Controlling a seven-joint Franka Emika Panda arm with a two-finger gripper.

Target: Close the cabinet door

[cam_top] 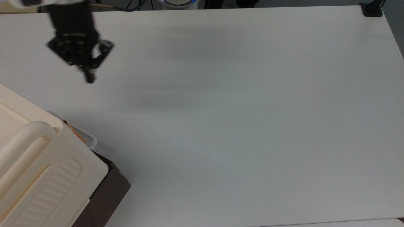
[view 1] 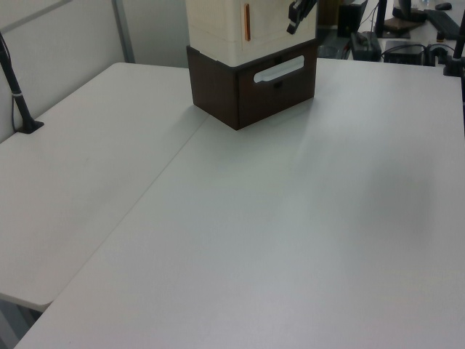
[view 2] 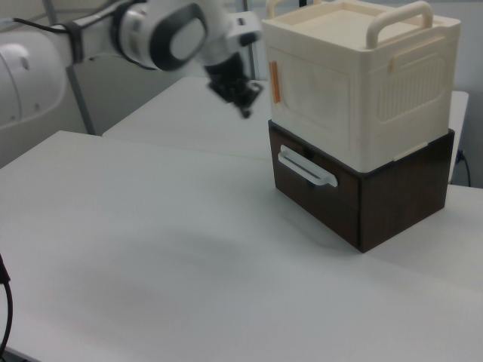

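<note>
The cabinet [view 2: 400,83] is a cream box with a rounded handle bar, standing on a dark brown base [view 2: 392,204]. Its door [view 2: 313,98], a flat cream panel with an orange strip at one edge, lies flush against the front. The top view has the cabinet [cam_top: 38,164] at the lower left, with the door's tan edge [cam_top: 76,134] visible. My gripper [cam_top: 90,78] hangs over the table beyond the cabinet, apart from it, fingers together and holding nothing. In the right view the gripper [view 2: 244,108] is just left of the door; in the left view the gripper [view 1: 295,23] overlaps the door [view 1: 269,25].
A white drawer handle [view 2: 306,167] sticks out of the brown base below the door. The white table [cam_top: 236,126] stretches wide to the top view's right. A black clamp [cam_top: 371,9] sits at the far right corner, and a black post [view 1: 18,94] stands at the left view's left.
</note>
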